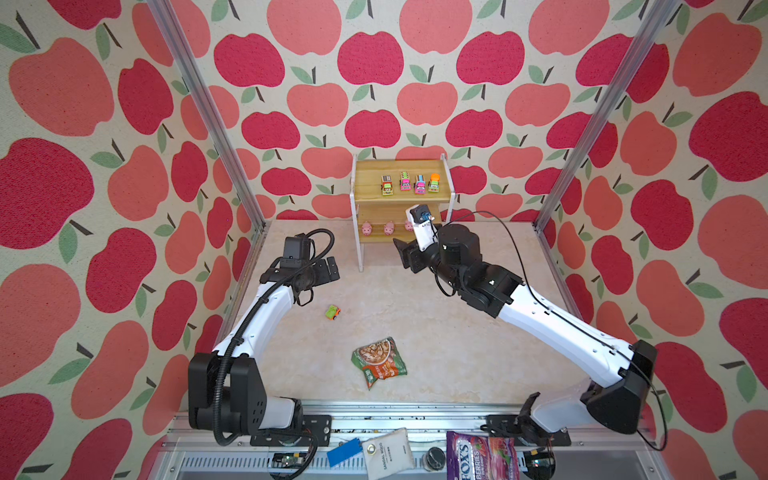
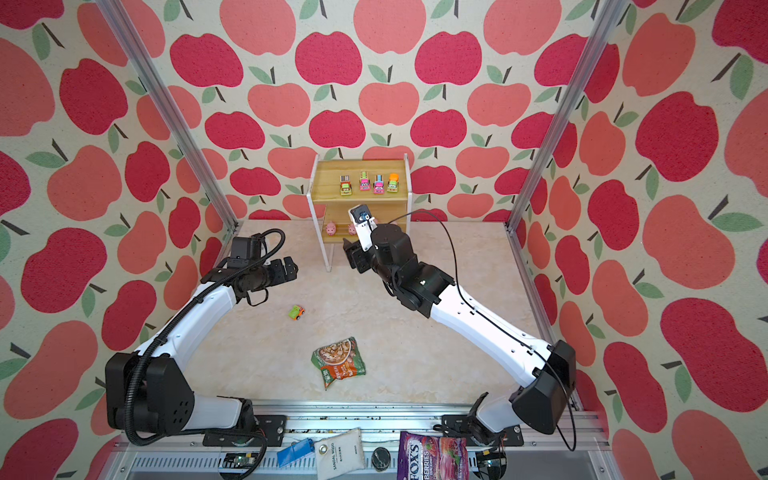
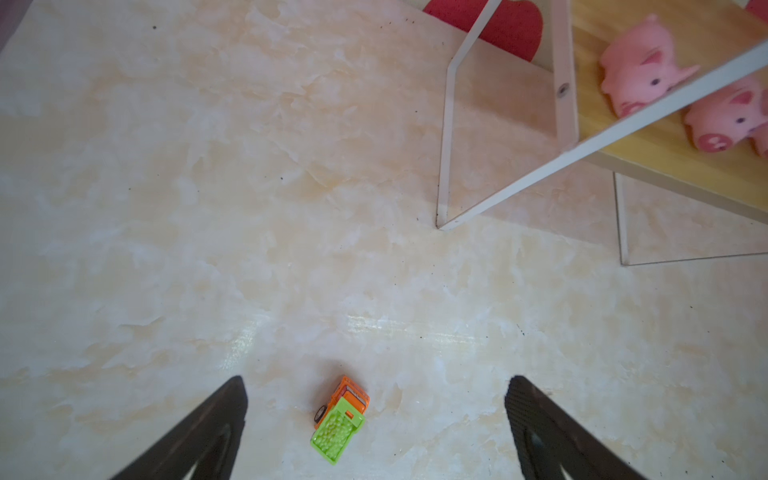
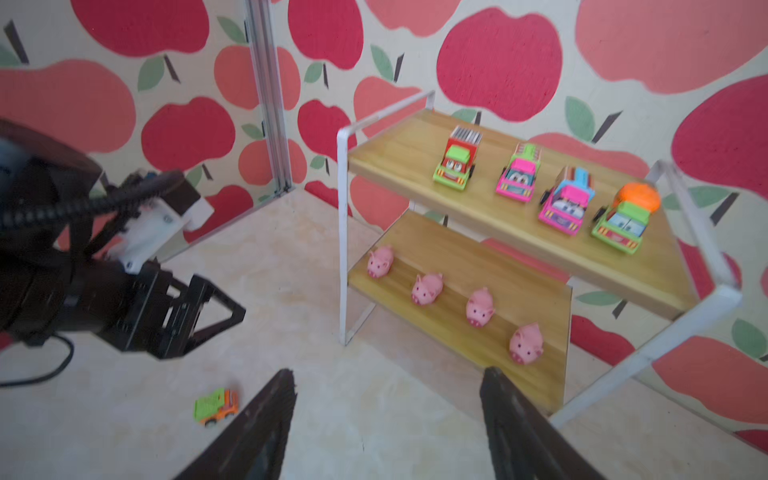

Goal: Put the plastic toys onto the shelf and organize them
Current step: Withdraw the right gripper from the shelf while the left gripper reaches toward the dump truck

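Note:
The shelf (image 1: 368, 183) stands against the back wall, also visible in the right wrist view (image 4: 399, 158). Several trucks (image 4: 519, 174) line its top board, and several pink pigs (image 4: 428, 289) sit in a row on its lower board. One green-and-orange truck (image 1: 333, 312) lies alone on the table. My left gripper (image 1: 328, 270) hovers behind and above it, open and empty; in the left wrist view the truck (image 3: 340, 419) shows between the spread fingers (image 3: 232, 399). My right gripper (image 1: 401, 253) is open and empty, just in front of the shelf's lower board.
A green-and-orange snack packet (image 1: 379, 360) lies on the table near the front. Below the front rail sit a purple candy bag (image 1: 473, 455), a white pouch (image 1: 388, 453) and a blue item (image 1: 345, 451). Apple-patterned walls and metal posts enclose the table.

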`<state>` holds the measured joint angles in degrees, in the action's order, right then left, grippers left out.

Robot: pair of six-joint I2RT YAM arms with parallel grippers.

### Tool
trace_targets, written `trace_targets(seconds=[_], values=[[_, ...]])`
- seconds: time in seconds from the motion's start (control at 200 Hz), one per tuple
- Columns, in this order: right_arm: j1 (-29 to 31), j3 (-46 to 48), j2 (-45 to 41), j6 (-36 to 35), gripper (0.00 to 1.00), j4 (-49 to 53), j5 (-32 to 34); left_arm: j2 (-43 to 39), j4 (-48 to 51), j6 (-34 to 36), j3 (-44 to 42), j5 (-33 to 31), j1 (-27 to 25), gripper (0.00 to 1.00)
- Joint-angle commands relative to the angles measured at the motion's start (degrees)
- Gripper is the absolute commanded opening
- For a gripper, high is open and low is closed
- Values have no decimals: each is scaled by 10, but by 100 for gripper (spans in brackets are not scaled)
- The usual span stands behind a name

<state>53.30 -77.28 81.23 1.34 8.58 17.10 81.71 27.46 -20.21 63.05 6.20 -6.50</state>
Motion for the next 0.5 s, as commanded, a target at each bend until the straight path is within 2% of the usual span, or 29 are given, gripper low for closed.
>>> trace_targets(seconds=[0.0, 0.205, 0.365, 0.495], values=[[8, 89, -31, 27, 73, -8, -95, 39, 66, -24, 25, -16, 4, 100], [6, 196, -51, 61, 71, -33, -133, 93, 136, -83, 35, 2, 8, 96], [-4, 259, -61, 77, 71, -49, -159, 63, 115, -162, -16, 36, -5, 95], [-15, 310, -79, 92, 71, -68, -183, 41, 93, -203, -42, 29, -28, 96]])
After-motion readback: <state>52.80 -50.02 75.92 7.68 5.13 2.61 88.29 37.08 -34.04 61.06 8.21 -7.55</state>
